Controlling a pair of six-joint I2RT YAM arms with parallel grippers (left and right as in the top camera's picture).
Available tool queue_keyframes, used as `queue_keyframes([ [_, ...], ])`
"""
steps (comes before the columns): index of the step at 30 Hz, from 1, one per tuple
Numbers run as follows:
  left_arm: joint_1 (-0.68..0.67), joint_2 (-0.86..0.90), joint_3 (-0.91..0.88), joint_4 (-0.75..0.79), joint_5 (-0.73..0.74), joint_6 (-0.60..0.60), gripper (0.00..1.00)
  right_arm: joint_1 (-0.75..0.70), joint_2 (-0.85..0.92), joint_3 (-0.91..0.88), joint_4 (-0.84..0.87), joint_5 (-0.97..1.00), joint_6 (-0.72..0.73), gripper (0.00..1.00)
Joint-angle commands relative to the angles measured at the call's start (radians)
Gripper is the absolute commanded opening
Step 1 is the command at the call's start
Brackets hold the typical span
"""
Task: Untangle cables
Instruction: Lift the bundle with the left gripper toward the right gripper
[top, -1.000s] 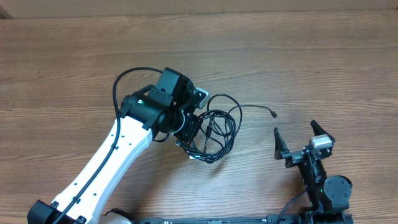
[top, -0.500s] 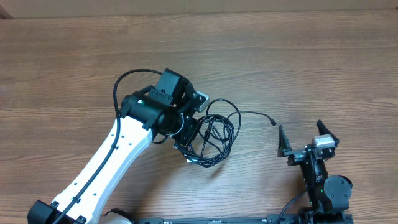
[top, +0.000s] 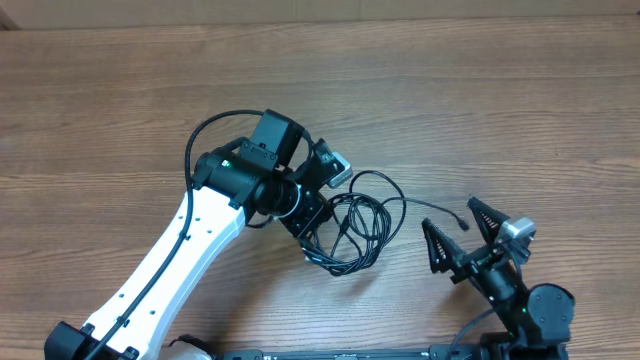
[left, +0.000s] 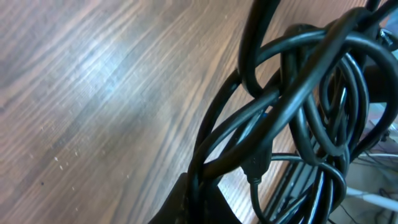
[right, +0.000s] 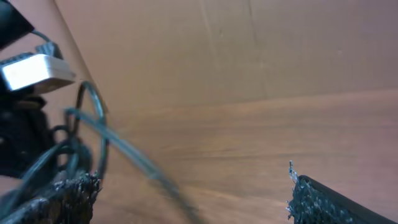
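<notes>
White L arm (top: 170, 270), blk R claw (top: 447, 212)

You have no readable text here: no lettering, label, brand, number or sign can be made out in the overhead view or in either wrist view.
</notes>
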Motion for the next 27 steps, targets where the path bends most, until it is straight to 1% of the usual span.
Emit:
queue_keyframes([
  [1, -0.008, -0.023, 0.026, 0.041, 0.045, 0.032, 0.04, 0.006, -0.006, 0.147, -0.087, -0.021, 0.022, 1.00],
  [4, -0.008, -0.023, 0.026, 0.101, 0.044, -0.026, 0.04, 0.006, 0.026, 0.245, -0.160, -0.021, 0.023, 1.00],
  [7, -0.008, -0.023, 0.026, 0.193, 0.045, -0.143, 0.04, 0.006, 0.095, 0.344, -0.223, -0.060, 0.022, 1.00],
  [9, -0.008, -0.023, 0.026, 0.235, 0.051, -0.198, 0.05, 0.006, 0.144, 0.388, -0.230, -0.127, 0.022, 1.00],
  [11, -0.008, -0.023, 0.026, 0.283, 0.073, -0.264, 0.04, 0.006, 0.197, 0.423, -0.219, -0.251, 0.023, 1.00],
  [12, -0.008, -0.023, 0.026, 0.321, 0.117, -0.303, 0.04, 0.006, 0.232, 0.431, -0.190, -0.381, 0.023, 1.00],
  [13, -0.008, -0.023, 0.026, 0.343, 0.151, -0.317, 0.04, 0.006, 0.248, 0.431, -0.171, -0.446, 0.023, 1.00],
  [15, -0.008, -0.023, 0.026, 0.382, 0.218, -0.336, 0.04, 0.006, 0.258, 0.431, -0.149, -0.473, 0.023, 1.00],
  [18, -0.008, -0.023, 0.026, 0.428, 0.268, -0.389, 0.04, 0.006, 0.260, 0.431, -0.108, -0.473, 0.031, 1.00],
  [19, -0.008, -0.023, 0.026, 0.445, 0.267, -0.430, 0.04, 0.006, 0.260, 0.431, -0.075, -0.441, 0.109, 1.00],
  [22, -0.008, -0.023, 0.026, 0.465, 0.267, -0.467, 0.04, 0.006, 0.260, 0.431, -0.057, -0.309, 0.275, 1.00],
  [24, -0.008, -0.023, 0.026, 0.489, 0.267, -0.527, 0.04, 0.006, 0.260, 0.431, -0.072, -0.238, 0.337, 1.00],
  [27, -0.008, -0.023, 0.026, 0.523, 0.267, -0.647, 0.04, 0.006, 0.260, 0.431, -0.099, -0.192, 0.360, 1.00],
])
